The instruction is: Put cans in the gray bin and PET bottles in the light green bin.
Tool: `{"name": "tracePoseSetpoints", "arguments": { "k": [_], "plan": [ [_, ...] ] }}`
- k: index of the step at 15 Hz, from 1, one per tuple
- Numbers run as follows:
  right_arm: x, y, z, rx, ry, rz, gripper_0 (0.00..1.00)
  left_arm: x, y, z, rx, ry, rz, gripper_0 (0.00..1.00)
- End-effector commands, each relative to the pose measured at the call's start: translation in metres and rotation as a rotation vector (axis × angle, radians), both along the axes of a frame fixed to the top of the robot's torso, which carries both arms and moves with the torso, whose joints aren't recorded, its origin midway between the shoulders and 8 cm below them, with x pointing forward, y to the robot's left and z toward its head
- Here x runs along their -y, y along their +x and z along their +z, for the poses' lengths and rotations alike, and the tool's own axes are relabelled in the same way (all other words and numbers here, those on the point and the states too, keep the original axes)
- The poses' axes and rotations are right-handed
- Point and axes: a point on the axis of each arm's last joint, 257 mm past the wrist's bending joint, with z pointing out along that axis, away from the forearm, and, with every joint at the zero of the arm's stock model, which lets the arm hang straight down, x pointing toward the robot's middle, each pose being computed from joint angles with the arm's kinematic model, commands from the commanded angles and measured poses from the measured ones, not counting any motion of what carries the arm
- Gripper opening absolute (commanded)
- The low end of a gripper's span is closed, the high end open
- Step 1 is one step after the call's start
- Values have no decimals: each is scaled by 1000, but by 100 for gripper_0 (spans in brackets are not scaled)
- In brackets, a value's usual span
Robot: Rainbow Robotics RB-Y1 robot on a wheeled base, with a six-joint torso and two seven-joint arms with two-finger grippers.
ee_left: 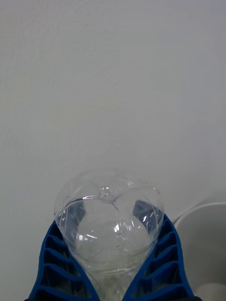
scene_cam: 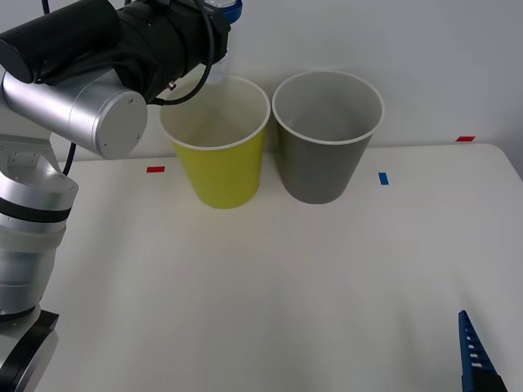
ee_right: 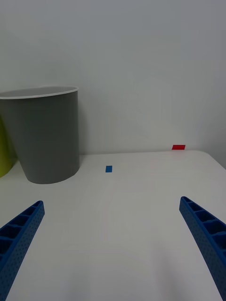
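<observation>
I see the clear, ribbed PET bottle [ee_left: 109,221] clamped base-out between my left gripper's [ee_left: 110,263] 2 blue fingers, raised above the light green bin [scene_cam: 219,167] near the table's [scene_cam: 270,278] far edge. The gray bin [scene_cam: 325,155] touches it. My right gripper [ee_right: 113,244] rests spread wide by the near right corner.

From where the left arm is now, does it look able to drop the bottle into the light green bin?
Probably yes. The left gripper holds the PET bottle raised above the light green bin, whose mouth is open.
</observation>
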Motion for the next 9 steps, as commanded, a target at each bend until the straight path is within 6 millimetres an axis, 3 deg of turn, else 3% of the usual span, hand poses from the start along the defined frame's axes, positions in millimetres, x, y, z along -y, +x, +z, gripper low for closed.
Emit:
{"name": "tracePoseSetpoints", "arguments": {
  "k": [1,9],
  "plan": [
    [0,0,0,0,0,0,100,-1,0,-1,-6,-10,0,100],
    [0,0,0,0,0,0,100,-6,1,0,-3,-26,2,100]
  ]
}}
